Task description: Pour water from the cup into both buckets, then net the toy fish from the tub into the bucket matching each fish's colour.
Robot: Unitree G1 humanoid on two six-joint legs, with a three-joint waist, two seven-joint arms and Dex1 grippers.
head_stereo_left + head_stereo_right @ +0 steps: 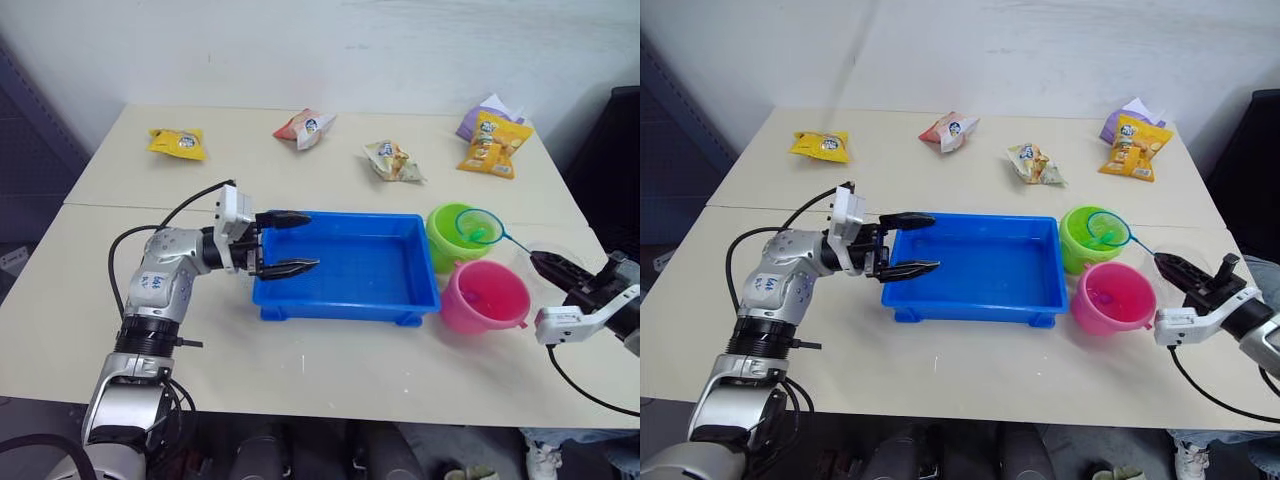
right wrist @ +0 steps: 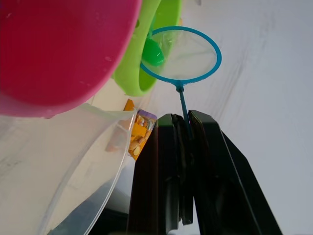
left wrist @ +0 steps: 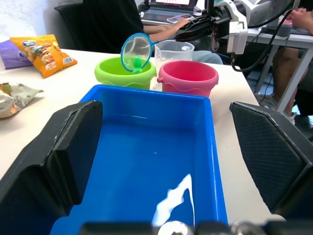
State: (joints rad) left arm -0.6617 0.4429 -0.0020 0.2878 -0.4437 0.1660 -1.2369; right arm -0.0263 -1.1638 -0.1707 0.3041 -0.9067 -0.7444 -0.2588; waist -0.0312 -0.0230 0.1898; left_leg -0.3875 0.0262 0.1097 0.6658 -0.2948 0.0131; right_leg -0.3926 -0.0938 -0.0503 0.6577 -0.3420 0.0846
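Note:
The blue tub [image 1: 350, 272] sits mid-table, its floor glinting wet. My left gripper [image 1: 311, 240] is open, its fingers reaching over the tub's left rim with nothing between them. To the tub's right stand the green bucket [image 1: 443, 248] and, nearer, the pink bucket [image 1: 486, 298]. My right gripper [image 2: 182, 117] is shut on the thin handle of the net [image 1: 480, 227]. The hoop hangs over the green bucket with a green toy fish [image 2: 154, 52] in the mesh. The clear cup [image 3: 174, 50] stands just behind the pink bucket, beside my right gripper.
Snack bags lie across the far half of the table: yellow [image 1: 178, 143], red and white [image 1: 305, 127], pale [image 1: 393, 161], orange [image 1: 494, 145]. A person [image 3: 166, 27] sits at a laptop beyond the table's right edge.

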